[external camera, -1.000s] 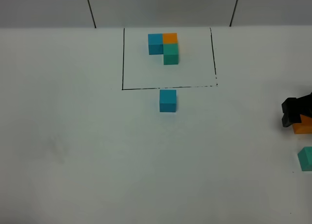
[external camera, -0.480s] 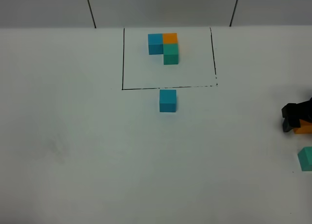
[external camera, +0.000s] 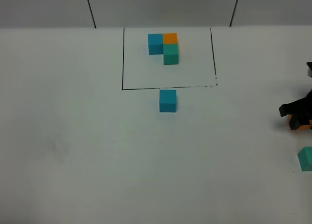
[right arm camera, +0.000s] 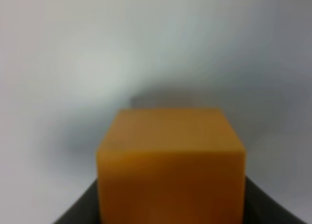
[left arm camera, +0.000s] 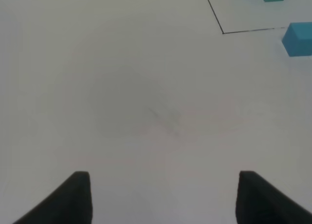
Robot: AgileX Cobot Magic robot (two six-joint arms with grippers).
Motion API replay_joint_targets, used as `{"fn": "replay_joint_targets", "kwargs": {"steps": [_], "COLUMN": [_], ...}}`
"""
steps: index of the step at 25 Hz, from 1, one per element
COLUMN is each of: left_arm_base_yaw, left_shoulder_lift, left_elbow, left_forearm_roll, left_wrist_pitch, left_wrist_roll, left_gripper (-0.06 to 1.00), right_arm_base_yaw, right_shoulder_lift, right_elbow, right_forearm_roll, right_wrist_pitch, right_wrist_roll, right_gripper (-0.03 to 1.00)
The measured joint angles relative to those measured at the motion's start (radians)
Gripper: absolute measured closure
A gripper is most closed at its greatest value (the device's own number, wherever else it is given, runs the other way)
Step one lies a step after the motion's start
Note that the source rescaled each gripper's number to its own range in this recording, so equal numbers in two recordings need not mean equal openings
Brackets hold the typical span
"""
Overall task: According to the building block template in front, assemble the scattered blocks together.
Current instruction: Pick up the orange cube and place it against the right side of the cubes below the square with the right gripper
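The building block template [external camera: 164, 47], an L of sky-blue, orange and teal-green cubes, sits inside the black drawn rectangle [external camera: 123, 58] at the back. The loose sky-blue cube [external camera: 167, 101] stands just in front of the frame and also shows in the left wrist view [left arm camera: 298, 39]. My right gripper [external camera: 298, 115] is at the right edge, shut on the loose orange cube [right arm camera: 170, 160], which is mostly hidden under it in the high view [external camera: 303, 127]. The loose teal-green cube [external camera: 306, 159] lies in front of it. My left gripper [left arm camera: 163, 199] is open and empty over bare table.
The white table [external camera: 87, 151] stretches wide on the left and front. A grey back wall with two dark seams [external camera: 90, 9] stands behind the template. The frame's corner line shows in the left wrist view [left arm camera: 229, 31].
My right gripper has shifted slightly and closed over the orange cube, so less orange shows. The sky-blue and teal-green cubes have not moved.
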Motion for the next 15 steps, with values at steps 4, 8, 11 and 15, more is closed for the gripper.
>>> {"fn": "replay_joint_targets", "kwargs": {"steps": [4, 8, 11, 15], "left_arm_base_yaw": [0.000, 0.000, 0.000, 0.000], "left_shoulder_lift": [0.000, 0.000, 0.000, 0.000], "left_elbow": [0.000, 0.000, 0.000, 0.000], "left_forearm_roll": [0.000, 0.000, 0.000, 0.000], "left_wrist_pitch": [0.000, 0.000, 0.000, 0.000], "left_wrist_roll": [0.000, 0.000, 0.000, 0.000], "left_gripper": [0.58, 0.58, 0.58, 0.58], "right_arm_base_yaw": [0.140, 0.281, 0.364, 0.452], "right_shoulder_lift": [0.001, 0.003, 0.038, 0.147], "right_elbow": [-0.120, -0.233, -0.330, -0.475], "right_forearm_roll": [-0.009, -0.053, -0.111, -0.206], "right_wrist_pitch": [0.129, 0.177, 0.225, 0.337], "right_wrist_roll": [-0.208, -0.432, -0.502, -0.547], "right_gripper": [0.95, 0.95, 0.95, 0.95]}}
